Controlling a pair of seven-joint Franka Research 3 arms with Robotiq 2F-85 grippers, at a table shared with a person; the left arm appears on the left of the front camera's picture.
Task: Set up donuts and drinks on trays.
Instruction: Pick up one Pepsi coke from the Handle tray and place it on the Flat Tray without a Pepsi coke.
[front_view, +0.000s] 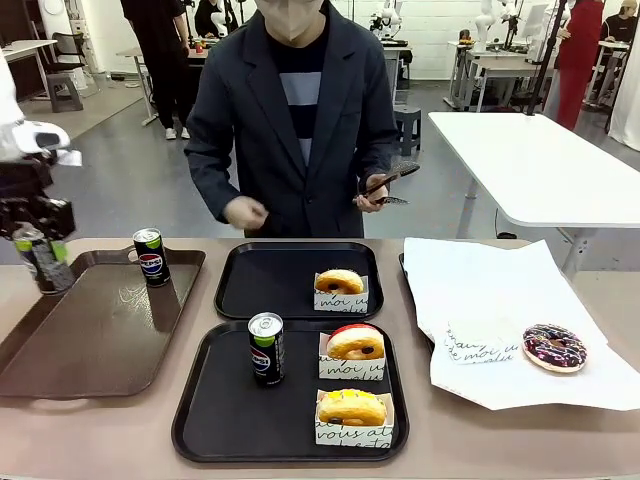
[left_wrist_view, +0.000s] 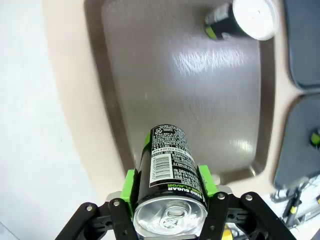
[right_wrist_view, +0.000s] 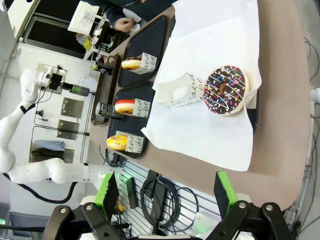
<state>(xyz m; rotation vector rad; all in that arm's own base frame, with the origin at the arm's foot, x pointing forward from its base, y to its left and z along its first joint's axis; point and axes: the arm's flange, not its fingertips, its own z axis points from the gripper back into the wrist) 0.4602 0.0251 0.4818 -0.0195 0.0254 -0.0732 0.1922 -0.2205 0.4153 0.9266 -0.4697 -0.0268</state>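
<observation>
The left claw (left_wrist_view: 168, 186) is closed on a can (left_wrist_view: 167, 160). Its green pads (left_wrist_view: 131, 186) clamp both sides just below the lid, and it holds the can in the air above the left edge of the brown tray (front_view: 90, 340). The right claw (right_wrist_view: 167, 200) is spread wide and holds nothing.

A second can (front_view: 151, 257) stands at the brown tray's far right corner. The near tray (front_view: 220, 420) carries a third can (front_view: 266, 349) by its left edge, with a red donut (front_view: 356, 343) and a yellow donut (front_view: 351, 407) along its right edge. The far tray (front_view: 270, 290) has a brown donut (front_view: 340, 282) at its right edge and no drink, so the held can probably belongs there. A sprinkled donut (front_view: 554, 347) lies on the white sheet (front_view: 480, 280) near the tabletop's right edge.

The grip sits high on a slim, smooth can, so a fast move could make it swing or slip. A low path to the far tray passes the second can and could knock it over. The person's hand (front_view: 245, 212) hovers just beyond that tray's far edge and could be struck. If the can is let go tilted, or above the tray floor, it would likely topple.

The standing cans carry the Pepsi logo. The held can shows a barcode and "SUGAR". The papers (front_view: 340, 300) under the donuts bear black script: "moi" under the brown and red ones, "vous" under the yellow.
</observation>
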